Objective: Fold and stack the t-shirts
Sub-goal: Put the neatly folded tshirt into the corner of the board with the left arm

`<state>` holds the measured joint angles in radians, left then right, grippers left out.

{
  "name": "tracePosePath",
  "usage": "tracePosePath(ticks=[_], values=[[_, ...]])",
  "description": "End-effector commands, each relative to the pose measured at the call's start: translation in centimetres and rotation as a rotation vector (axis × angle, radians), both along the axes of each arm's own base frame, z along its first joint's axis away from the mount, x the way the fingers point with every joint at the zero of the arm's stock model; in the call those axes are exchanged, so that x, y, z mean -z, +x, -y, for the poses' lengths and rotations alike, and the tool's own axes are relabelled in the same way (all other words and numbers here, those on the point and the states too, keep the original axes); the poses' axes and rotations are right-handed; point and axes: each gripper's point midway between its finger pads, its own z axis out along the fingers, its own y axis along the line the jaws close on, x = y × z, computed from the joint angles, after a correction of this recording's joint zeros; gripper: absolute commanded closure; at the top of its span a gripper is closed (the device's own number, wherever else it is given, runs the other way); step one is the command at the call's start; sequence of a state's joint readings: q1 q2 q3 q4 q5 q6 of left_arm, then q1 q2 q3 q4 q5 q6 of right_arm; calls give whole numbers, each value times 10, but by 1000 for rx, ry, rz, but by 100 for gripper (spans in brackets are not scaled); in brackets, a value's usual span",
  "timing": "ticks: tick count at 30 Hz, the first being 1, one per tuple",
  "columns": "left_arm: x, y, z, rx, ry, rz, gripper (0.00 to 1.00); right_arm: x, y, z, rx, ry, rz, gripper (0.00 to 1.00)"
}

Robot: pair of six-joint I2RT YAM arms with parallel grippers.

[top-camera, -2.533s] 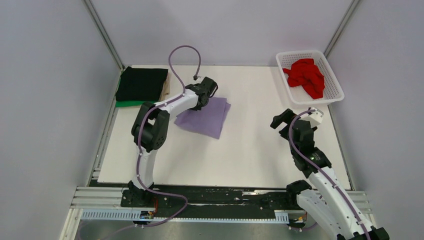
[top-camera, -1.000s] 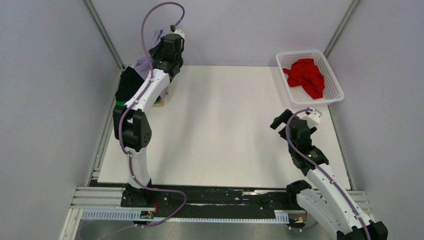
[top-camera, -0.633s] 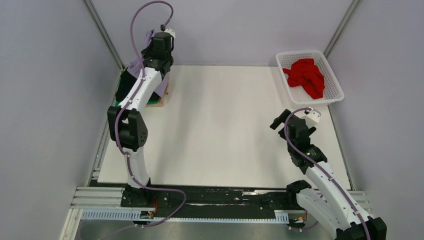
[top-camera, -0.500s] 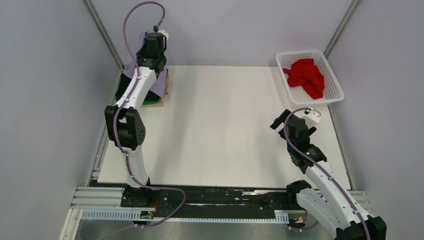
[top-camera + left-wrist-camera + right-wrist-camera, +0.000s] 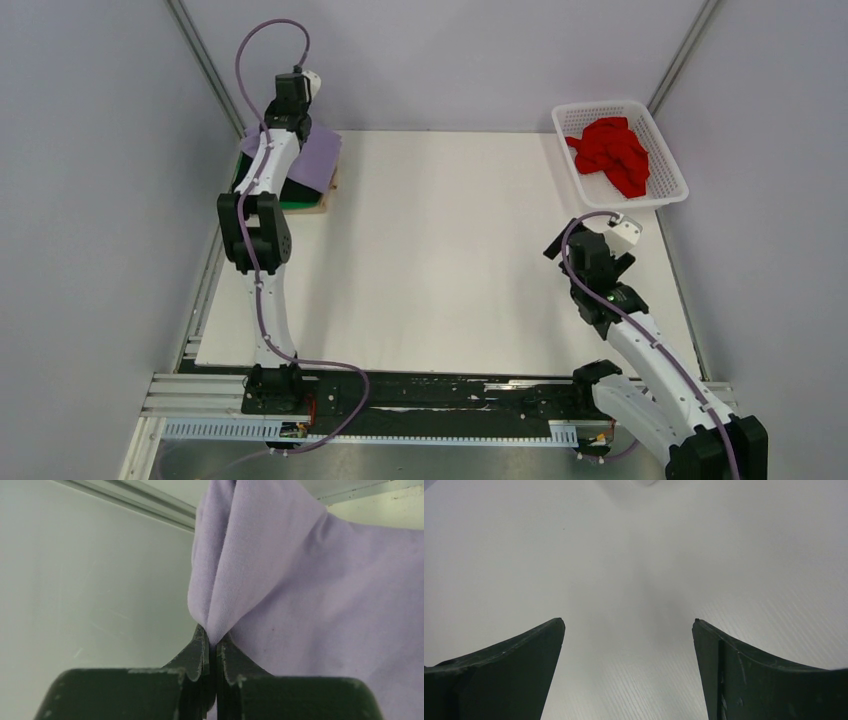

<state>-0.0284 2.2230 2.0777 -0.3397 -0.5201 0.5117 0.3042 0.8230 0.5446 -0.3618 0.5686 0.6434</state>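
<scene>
The folded lavender t-shirt (image 5: 318,157) lies over the stack at the table's far left corner, on the black t-shirt (image 5: 297,188) with the green one's edge (image 5: 300,205) below. My left gripper (image 5: 283,118) is shut on a pinched fold of the lavender shirt (image 5: 260,570), its jaws closed at the cloth (image 5: 213,641). The red t-shirt (image 5: 615,152) lies crumpled in the white basket (image 5: 668,165) at the far right. My right gripper (image 5: 560,245) is open and empty over bare table (image 5: 624,580).
The stack rests on a thin wooden board (image 5: 328,195). Grey walls and metal frame posts (image 5: 205,65) close in the far corners. My left arm stretches along the left edge.
My left gripper carried the lavender shirt from the table's middle up and to the far left, and now it is high above the black and green stack. The right arm barely moved.
</scene>
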Motion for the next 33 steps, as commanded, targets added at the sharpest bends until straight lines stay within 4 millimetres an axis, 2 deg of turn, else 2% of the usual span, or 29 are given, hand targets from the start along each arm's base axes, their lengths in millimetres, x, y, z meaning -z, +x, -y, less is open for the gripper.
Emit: tracePosePath(ticks=[1,6,11,12,15,18,21,24,25,26,27,28,29,30,31,32,33], values=[[-27,17,-24,27,-55,99,95,-21,8,9,45,-37,29,0],[-5,16,-33,55,-60,54,93,-19,13,10,47,-57,3,0],[3,13,-45,43,-52,42,76,-15,15,10,49,-71,-28,0],[2,12,-50,26,-51,48,60,-15,15,10,49,-73,-32,0],[-2,9,-55,5,-52,56,41,-17,16,9,40,-75,-35,0],[-11,6,-52,-7,-96,85,4,-18,15,8,37,-68,-32,0],[-27,-1,-44,-33,-195,133,0,-21,14,6,29,-50,-18,0],[-40,-15,-23,-53,-398,184,0,-23,13,2,14,-28,-9,0],[-32,-21,-17,-59,-448,176,0,-23,13,1,10,-21,-7,0],[-49,-26,-3,-43,-551,233,0,-22,13,-1,3,-15,-9,0],[-32,-33,6,-44,-608,205,0,-21,13,-2,-4,-9,-10,0],[-57,-36,21,0,-703,281,0,-21,13,-4,-10,-4,-10,0],[-41,-47,29,1,-753,257,0,-21,13,-5,-18,1,-10,0],[-59,-47,43,47,-840,325,0,-22,13,-6,-27,2,-10,0],[-46,-51,51,45,-901,326,0,-23,13,-8,-41,1,-8,0],[-52,-57,61,84,-942,326,0,-25,12,-9,-52,-1,-5,0],[-41,-62,71,97,-1000,303,0,-27,12,-9,-59,0,0,0]])
